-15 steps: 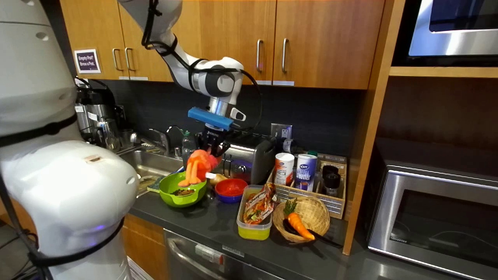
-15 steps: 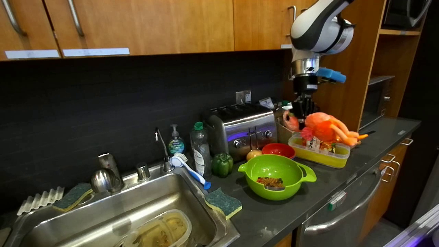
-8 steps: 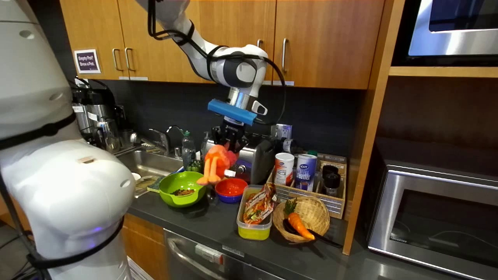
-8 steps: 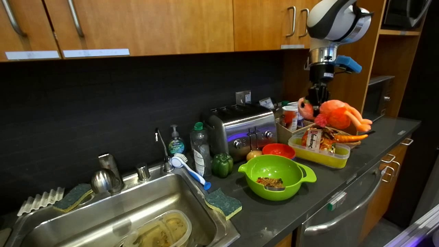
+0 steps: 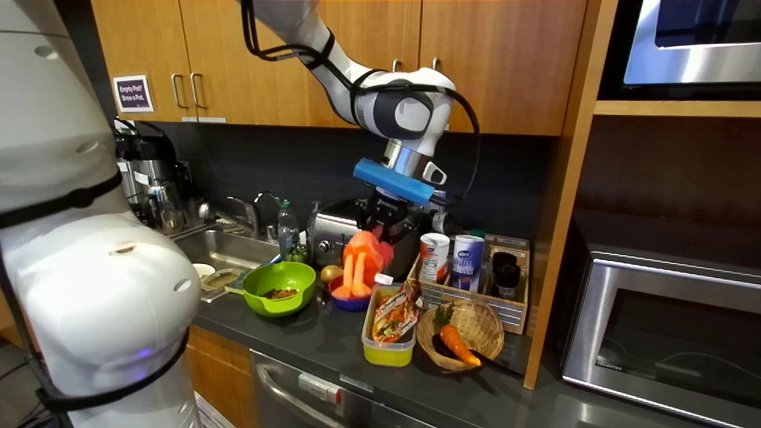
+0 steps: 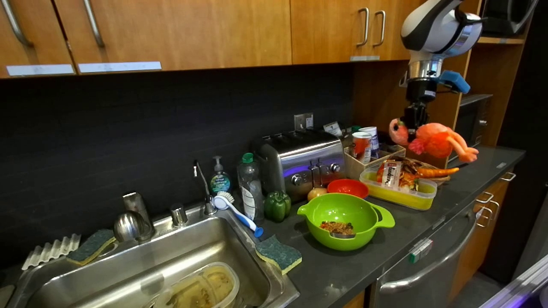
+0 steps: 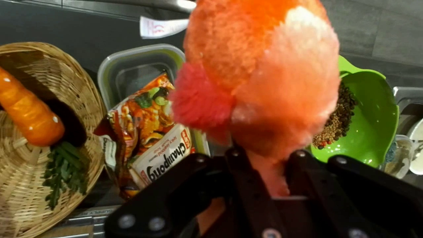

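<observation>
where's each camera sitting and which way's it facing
An exterior view: apparently beside the arm, facing the counter; arm, gripper visible.
An exterior view: apparently above the sink, facing along the counter; arm's end, gripper visible.
Wrist view: just above the gripper, looking down past black fingers at a plush flamingo.
In both exterior views: toaster, green bowl.

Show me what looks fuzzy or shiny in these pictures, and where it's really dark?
In the wrist view, the plush toy is blurry low down, with a whitish patch, probably glare, while big lettering on the noodle packet is readable and the carrot has tiny white glints; in an exterior view, a purple streak shines on the toaster; in both exterior views, the back wall looks very dark.
</observation>
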{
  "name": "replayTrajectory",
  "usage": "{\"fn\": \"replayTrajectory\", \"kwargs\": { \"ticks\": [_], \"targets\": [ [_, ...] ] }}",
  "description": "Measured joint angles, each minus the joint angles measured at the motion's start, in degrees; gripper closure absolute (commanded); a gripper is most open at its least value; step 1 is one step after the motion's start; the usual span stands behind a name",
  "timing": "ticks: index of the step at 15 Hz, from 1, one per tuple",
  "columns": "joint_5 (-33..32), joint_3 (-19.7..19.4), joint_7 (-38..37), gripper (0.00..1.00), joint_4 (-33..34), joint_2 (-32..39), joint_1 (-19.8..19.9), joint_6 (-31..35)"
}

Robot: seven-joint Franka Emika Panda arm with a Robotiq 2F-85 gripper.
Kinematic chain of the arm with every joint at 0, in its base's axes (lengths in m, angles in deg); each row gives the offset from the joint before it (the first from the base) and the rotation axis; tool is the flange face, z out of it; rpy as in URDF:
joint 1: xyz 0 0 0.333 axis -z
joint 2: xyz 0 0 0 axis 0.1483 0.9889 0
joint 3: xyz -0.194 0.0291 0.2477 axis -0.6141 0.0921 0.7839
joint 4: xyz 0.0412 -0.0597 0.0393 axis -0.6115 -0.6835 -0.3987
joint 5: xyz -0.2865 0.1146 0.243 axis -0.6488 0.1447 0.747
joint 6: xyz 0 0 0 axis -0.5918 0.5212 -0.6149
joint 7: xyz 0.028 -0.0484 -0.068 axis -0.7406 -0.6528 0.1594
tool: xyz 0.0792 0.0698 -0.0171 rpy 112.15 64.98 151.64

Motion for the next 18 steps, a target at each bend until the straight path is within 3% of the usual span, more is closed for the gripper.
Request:
{"fn": "replayTrajectory", "kwargs": {
  "ticks": [7, 13, 18],
  "targets": [
    [1.18, -2.92, 7.66, 0.94, 3.15, 5.73, 3.85, 0.08],
    [9.68, -2.92, 8.63, 0.94, 8.12, 12.21, 5.91, 4.0],
    [11.34, -2.21, 8.64, 0.94, 12.39, 17.2, 7.04, 4.7]
  ]
}}
